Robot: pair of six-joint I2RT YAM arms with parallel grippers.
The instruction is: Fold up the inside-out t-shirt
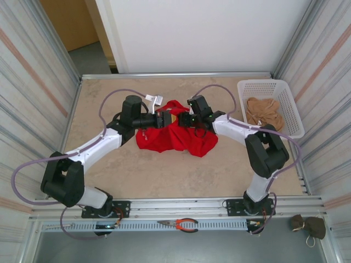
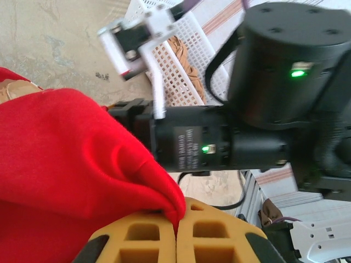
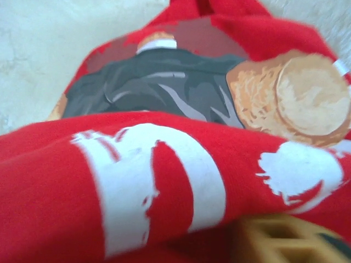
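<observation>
The inside-out t-shirt [image 1: 176, 138] lies bunched in a red heap at the middle of the table, its top pulled up between the two grippers. My left gripper [image 2: 178, 226] is shut on a fold of the red cloth [image 2: 66, 164], pinched between its yellow pads. In the top view the left gripper [image 1: 164, 119] and the right gripper [image 1: 185, 118] face each other closely above the heap. In the right wrist view the t-shirt [image 3: 164, 181] drapes over the jaws, showing white lettering and a printed picture. One yellow finger [image 3: 285, 241] pokes out beneath it, and how the jaws stand is hidden.
A white slotted basket [image 1: 292, 116] stands at the back right and holds a tan cloth [image 1: 264, 111]. Red-handled pliers [image 1: 181, 224] lie on the front rail. A brown bundle [image 1: 308, 226] sits off the table at the lower right. Striped curtains enclose both sides.
</observation>
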